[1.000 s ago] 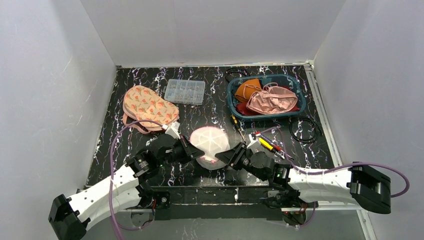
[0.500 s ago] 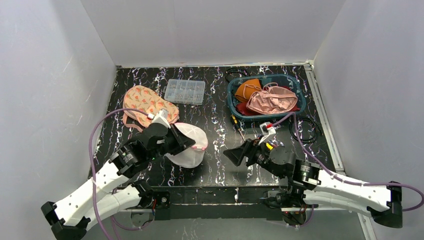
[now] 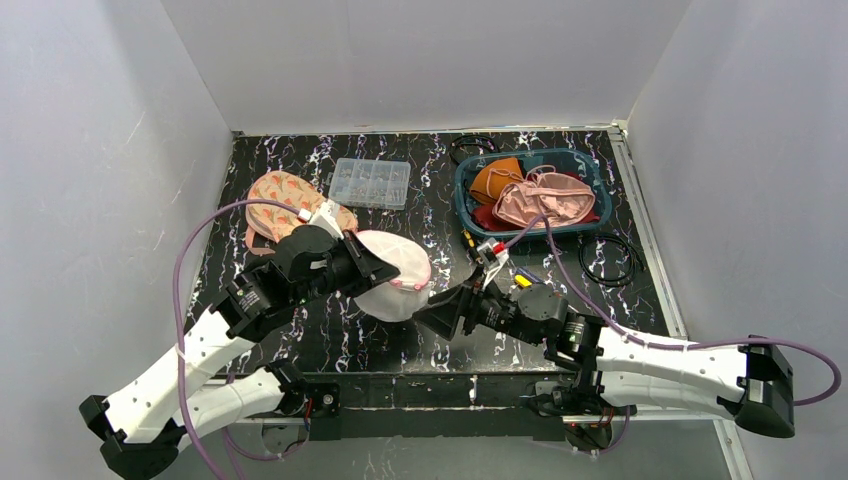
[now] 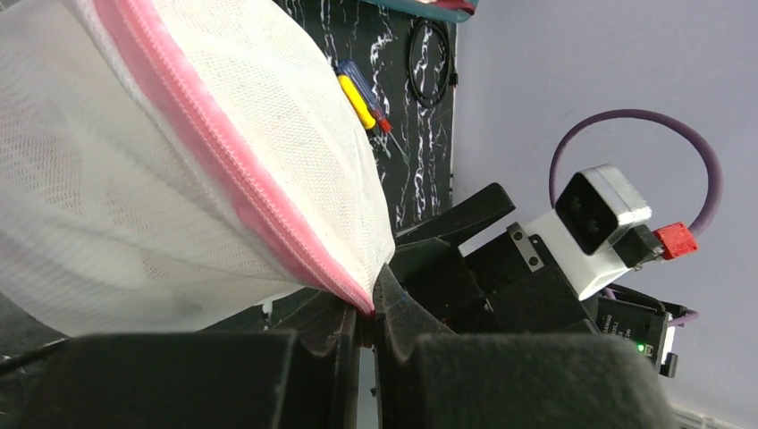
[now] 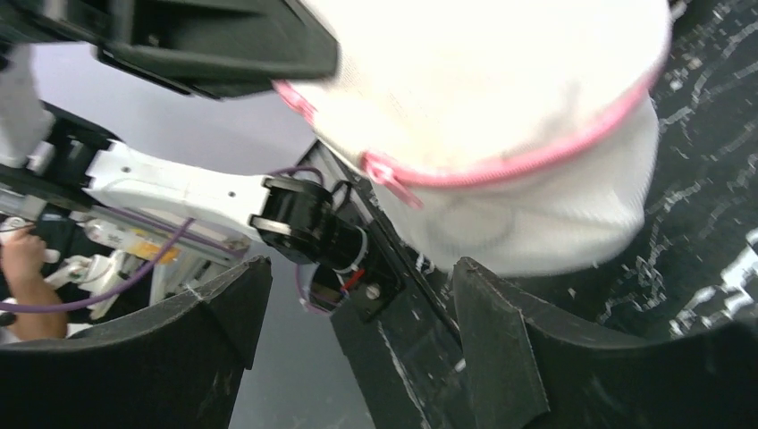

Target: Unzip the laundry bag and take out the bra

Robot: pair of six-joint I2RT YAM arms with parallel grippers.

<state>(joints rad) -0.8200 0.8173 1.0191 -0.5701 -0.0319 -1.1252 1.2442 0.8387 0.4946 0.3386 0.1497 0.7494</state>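
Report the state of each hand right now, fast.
Left hand: shut on the pink zipper edge of the laundry bag.
Right hand: open, holding nothing, facing the bag.

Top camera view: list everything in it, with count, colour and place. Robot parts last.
laundry bag: one, white mesh with pink zip, held up at front centre
patterned garment: one, peach, back left
compartment box: one, clear, back centre
basket: one, teal, back right
clothes: at least three, orange, pink, dark red, in the basket
cable loops: two, black, right of and behind the basket
screwdrivers: three, one yellow and black, one yellow, one blue and red, front of the basket
table: one, black marbled
left gripper: shut on the laundry bag
right gripper: open, beside the bag
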